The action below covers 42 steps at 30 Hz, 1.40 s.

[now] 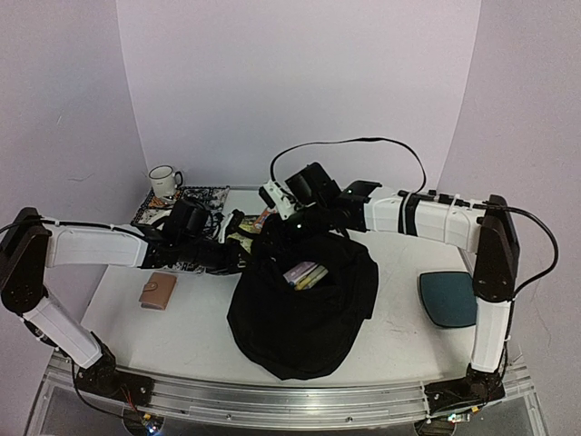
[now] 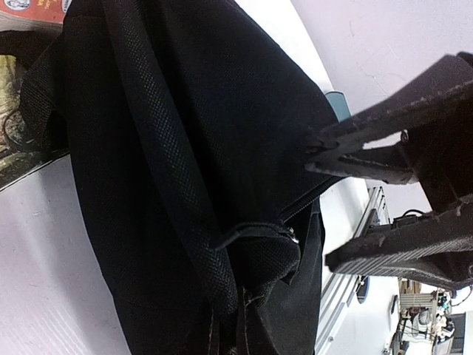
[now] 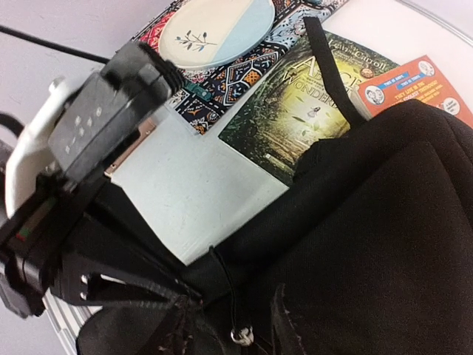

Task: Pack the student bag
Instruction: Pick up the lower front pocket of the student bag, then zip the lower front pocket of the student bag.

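With its fingers closed on the black fabric, the left gripper [image 2: 318,203] holds the left flank of the student bag [image 1: 304,318]. The bag slumps mid-table, mouth up, its long axis running near to far. The right gripper [image 1: 275,227] sits at the bag's raised far rim; whether it pinches fabric cannot be told. Unpacked books [image 3: 310,111] lie just beyond that rim, seemingly nearer the left arm.

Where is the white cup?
In the top view, the cup stands at the far left corner of the table, on the patterned mat.
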Tool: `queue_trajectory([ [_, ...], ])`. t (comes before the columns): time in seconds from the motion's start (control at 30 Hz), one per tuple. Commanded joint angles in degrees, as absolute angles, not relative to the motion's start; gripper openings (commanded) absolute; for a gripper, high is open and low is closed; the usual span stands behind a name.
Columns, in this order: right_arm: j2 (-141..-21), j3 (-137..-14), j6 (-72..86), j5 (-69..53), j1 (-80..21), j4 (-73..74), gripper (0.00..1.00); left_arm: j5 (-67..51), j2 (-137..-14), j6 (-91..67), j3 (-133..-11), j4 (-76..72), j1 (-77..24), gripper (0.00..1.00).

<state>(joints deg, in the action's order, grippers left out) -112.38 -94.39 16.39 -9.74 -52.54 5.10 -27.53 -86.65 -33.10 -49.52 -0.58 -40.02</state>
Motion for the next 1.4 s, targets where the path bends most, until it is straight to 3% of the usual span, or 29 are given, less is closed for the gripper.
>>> queue_trajectory([
  [0.0,-114.5,-98.3,15.9,-11.5,-52.9,5.7,0.31,-30.6,-83.7,-33.1,-53.4,-4.9,-41.0,0.0],
  [0.43,-117.1,-98.3,15.5,-14.8,-52.9,5.7,0.21,-30.1,-83.4,-33.0,-53.6,-4.9,-41.2,0.0],
  [0.63,-115.3,-96.6,15.6,-11.8,-52.9,5.7,0.0,-27.7,-83.0,-32.4,-53.5,-4.0,-41.2,0.0],
  [1.13,-97.6,-76.7,21.7,6.3,-52.9,3.3,0.0,-14.2,-81.6,-38.0,-49.6,-0.4,-40.4,0.0],
  [1.37,-94.7,-67.6,24.9,7.3,-52.9,-1.5,0.0,-14.6,-80.1,-41.7,-47.7,-2.0,-40.2,0.0],
])
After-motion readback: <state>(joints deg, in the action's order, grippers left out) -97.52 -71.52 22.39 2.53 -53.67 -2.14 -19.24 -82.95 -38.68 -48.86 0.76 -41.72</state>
